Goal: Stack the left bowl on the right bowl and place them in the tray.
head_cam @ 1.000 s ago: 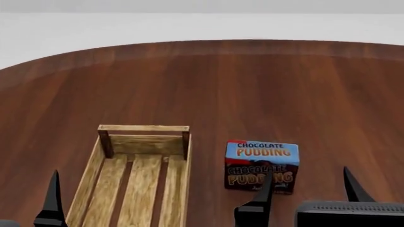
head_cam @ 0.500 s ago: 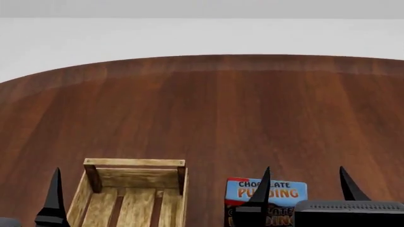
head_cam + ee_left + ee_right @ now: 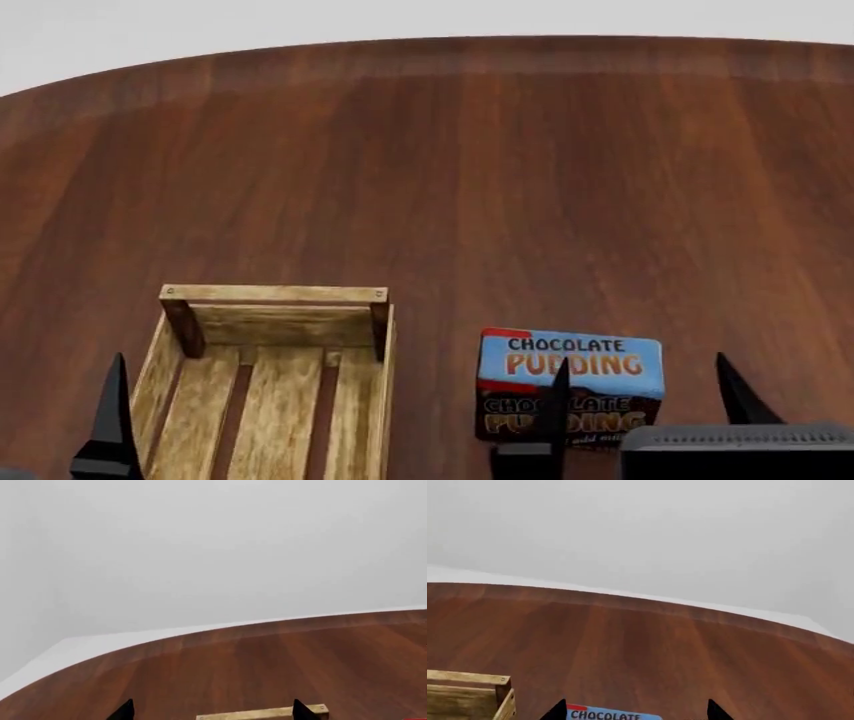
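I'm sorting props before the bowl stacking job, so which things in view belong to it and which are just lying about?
Belongs to the job:
- tray, empty
- left hand and right hand, both open, holding nothing
- no bowls in view

Just lying about:
- pudding box, on the table to the tray's right

Both tools, left (image 3: 107, 420) and right (image 3: 641, 400), hang low with prongs spread.

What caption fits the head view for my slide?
Empty wooden tray beside a chocolate pudding box on the brown table, both grippers' fingertips low in frame, no bowls in view.
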Controlling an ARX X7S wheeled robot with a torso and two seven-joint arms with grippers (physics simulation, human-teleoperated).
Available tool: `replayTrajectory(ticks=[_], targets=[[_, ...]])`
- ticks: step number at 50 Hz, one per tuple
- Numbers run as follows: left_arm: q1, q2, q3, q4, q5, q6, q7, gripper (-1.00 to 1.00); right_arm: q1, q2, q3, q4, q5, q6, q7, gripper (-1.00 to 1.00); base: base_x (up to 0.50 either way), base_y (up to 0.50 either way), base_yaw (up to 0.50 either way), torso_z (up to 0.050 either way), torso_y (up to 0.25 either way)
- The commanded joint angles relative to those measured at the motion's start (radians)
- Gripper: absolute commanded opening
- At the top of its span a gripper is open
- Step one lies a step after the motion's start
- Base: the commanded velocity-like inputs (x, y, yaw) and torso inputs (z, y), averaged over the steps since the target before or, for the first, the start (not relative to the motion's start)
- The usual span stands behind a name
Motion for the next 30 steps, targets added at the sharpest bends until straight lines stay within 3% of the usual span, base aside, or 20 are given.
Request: replayTrajectory(ticks=[1, 5, 7, 17, 30], targets=[[0.004, -0.012, -0.008, 0.017, -0.019, -0.002, 0.004, 1.0, 0.048, 0.22, 0.053, -0.032, 0.462, 0.073, 0.303, 1.0, 0.0, 0.0, 0.0, 0.0, 0.0], [0.005, -0.018, -0.004, 0.023, -0.015, -0.006, 0.0, 1.0, 0.069, 0.382, 0.079, -0.032, 0.839, 0.06, 0.556, 1.0, 0.0, 0.0, 0.0, 0.0, 0.0], [0.002, -0.019, -0.002, 0.027, -0.016, -0.011, -0.001, 1.0, 0.06, 0.417, 0.087, -0.029, 0.93, 0.044, 0.601, 1.0, 0.0, 0.0, 0.0, 0.0, 0.0], [-0.007, -0.024, 0.009, 0.037, -0.02, -0.026, -0.006, 1.0, 0.039, 0.554, 0.054, -0.027, 1.173, 0.021, 0.746, 1.0, 0.0, 0.0, 0.0, 0.0, 0.0], [-0.007, -0.028, 0.017, 0.046, -0.027, -0.029, -0.013, 1.0, 0.029, 0.595, -0.034, -0.005, 1.302, 0.034, 0.797, 1.0, 0.0, 0.0, 0.0, 0.0, 0.0]])
